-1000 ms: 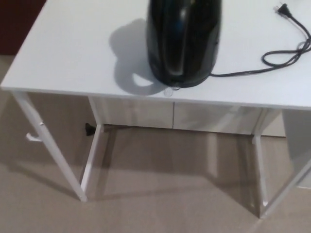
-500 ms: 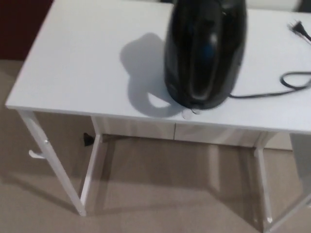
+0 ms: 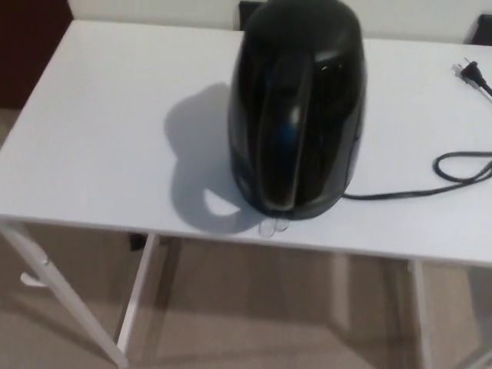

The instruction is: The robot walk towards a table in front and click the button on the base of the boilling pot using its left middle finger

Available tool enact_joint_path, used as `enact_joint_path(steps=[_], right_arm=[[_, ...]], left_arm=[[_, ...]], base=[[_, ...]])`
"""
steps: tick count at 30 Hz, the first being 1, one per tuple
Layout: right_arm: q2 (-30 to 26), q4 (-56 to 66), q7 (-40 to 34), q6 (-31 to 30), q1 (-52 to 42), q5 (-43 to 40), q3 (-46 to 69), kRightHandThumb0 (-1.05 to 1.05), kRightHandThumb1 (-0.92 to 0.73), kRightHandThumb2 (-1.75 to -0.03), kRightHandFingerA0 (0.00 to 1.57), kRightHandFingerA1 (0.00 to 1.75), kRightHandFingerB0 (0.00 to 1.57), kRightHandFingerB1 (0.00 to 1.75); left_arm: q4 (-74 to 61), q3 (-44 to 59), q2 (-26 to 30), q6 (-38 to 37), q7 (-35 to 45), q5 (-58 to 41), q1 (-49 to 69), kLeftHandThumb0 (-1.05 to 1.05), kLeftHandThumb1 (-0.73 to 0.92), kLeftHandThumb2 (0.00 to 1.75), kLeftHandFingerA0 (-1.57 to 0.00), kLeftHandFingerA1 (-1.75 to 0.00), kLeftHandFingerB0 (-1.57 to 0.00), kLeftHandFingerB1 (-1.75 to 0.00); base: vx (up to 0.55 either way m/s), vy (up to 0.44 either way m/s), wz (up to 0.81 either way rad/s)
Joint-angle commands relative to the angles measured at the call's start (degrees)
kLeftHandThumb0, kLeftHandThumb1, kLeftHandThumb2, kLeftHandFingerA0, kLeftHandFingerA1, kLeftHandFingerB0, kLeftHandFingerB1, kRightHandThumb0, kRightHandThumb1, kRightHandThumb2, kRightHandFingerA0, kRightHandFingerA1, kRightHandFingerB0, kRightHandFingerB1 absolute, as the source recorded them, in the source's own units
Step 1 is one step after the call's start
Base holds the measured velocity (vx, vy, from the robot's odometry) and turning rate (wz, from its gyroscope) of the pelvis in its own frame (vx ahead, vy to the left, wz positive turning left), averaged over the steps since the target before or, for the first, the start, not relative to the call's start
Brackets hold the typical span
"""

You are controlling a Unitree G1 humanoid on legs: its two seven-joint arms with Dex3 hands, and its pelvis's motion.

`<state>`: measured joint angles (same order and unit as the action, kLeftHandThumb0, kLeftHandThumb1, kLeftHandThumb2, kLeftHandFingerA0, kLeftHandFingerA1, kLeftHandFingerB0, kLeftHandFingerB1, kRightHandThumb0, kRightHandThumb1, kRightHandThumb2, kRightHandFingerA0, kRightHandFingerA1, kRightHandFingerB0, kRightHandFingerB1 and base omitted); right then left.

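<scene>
The black boiling pot stands near the counter's front edge, clear button facing me; my fingers are out of view.

The boiling pot, at the upper middle of the frame, has a glossy black shell that looks like smooth plastic; pale reflections run down its handle and flanks. At its foot, near the lower middle, a small button looks clear and glassy, like see-through plastic. The counter filling most of the frame has a smooth, matt white top, likely laminate or painted board, with only a soft sheen. Its legs at the lower left look like white painted metal. The cord at the right is black with a dull rubbery skin. The floor along the bottom is beige and matt, faintly textured like carpet.
</scene>
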<state>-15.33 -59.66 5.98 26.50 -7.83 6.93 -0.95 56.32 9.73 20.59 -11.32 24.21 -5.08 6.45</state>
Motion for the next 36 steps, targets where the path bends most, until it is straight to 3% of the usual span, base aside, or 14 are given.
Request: enact_joint_path(steps=[1, 11, 20, 36], right_arm=[[0.0, -0.6, -0.4, -0.4, 0.4, 0.4, -0.2, -0.24, -0.47, -0.54, 0.81, 0.51, 0.46, 0.44], [0.3, 0.3, 0.0, -0.6, 0.0, -0.3, 0.1, -0.23, -0.47, -0.54, 0.76, 0.50, 0.45, 0.43], [0.2, -0.4, 0.1, 0.1, -0.1, 0.0, -0.1, -0.25, -0.47, -0.54, 0.81, 0.50, 0.45, 0.44], [0.0, -0.1, 0.1, -0.3, 0.2, 0.1, -0.4, -0.23, -0.47, -0.54, 0.78, 0.49, 0.45, 0.44]], left_arm=[[-0.1, 0.4, 1.1, -0.8, 0.3, 0.0, 0.1, -0.15, 0.48, 0.54, -0.75, -0.48, -0.52, -0.38], [1.0, -0.1, 1.3, -0.5, 0.8, 0.2, -1.1, -0.23, 0.43, 0.58, -0.63, -0.50, -0.51, -0.42], [-0.9, -0.6, 1.4, -0.8, 0.8, 0.5, 0.4, -0.24, 0.42, 0.58, -0.57, -0.47, -0.50, -0.41], [-4.2, -4.0, 1.3, -3.0, 0.7, 2.6, 2.2, -0.32, 0.39, 0.60, -0.58, -0.48, -0.48, -0.42]], base=[[0.11, -0.061, -0.07], [0.10, 0.132, -0.06], [0.05, 0.073, 0.01], [0.02, -0.022, 0.01]])
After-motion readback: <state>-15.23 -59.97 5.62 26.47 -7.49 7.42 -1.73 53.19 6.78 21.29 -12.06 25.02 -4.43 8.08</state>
